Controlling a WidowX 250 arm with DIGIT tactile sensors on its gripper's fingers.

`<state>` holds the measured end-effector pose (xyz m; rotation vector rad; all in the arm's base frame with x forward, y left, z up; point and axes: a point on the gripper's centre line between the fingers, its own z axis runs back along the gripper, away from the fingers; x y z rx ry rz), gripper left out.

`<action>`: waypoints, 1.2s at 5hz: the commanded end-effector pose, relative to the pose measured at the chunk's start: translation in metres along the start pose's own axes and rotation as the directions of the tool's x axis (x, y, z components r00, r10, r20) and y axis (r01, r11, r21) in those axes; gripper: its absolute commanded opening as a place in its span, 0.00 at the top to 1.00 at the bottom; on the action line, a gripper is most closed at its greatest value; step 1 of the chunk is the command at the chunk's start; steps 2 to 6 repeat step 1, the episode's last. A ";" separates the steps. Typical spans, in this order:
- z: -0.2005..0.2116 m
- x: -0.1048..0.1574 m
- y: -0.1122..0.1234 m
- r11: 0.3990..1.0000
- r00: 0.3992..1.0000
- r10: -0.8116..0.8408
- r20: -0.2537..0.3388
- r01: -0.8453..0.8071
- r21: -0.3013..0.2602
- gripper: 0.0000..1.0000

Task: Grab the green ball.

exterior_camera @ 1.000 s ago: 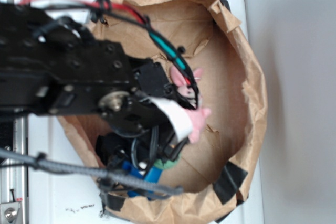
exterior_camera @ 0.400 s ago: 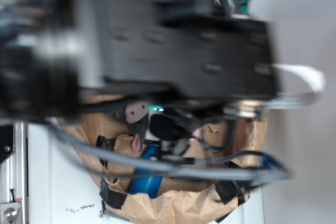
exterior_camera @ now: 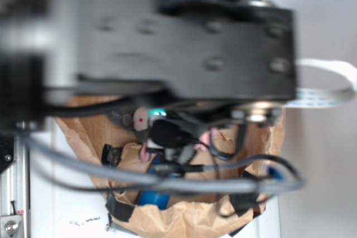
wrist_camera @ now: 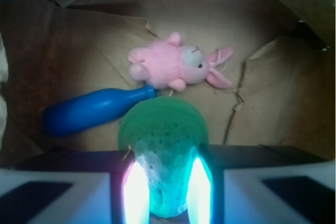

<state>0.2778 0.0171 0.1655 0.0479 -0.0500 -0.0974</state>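
Two glowing fingers of the gripper (wrist_camera: 163, 182) were clamped on the matte teal-green ball (wrist_camera: 164, 129), held above the brown paper bag's floor (wrist_camera: 79, 35). Beyond lay the blue pin-shaped bottle (wrist_camera: 89, 109) and pink plush bunny (wrist_camera: 176, 67). We judged a shallow pinch might let it slip.

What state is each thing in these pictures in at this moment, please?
green ball: held between the gripper fingers, off the bag floor.
gripper: shut on the green ball.
blue bottle: lying on its side.
pink plush bunny: lying on its side beside the bottle's neck.
brown paper bag: open, creased and torn.
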 end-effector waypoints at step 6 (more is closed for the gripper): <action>0.027 -0.004 -0.010 0.999 0.996 0.012 0.094 -0.015 0.034 1.00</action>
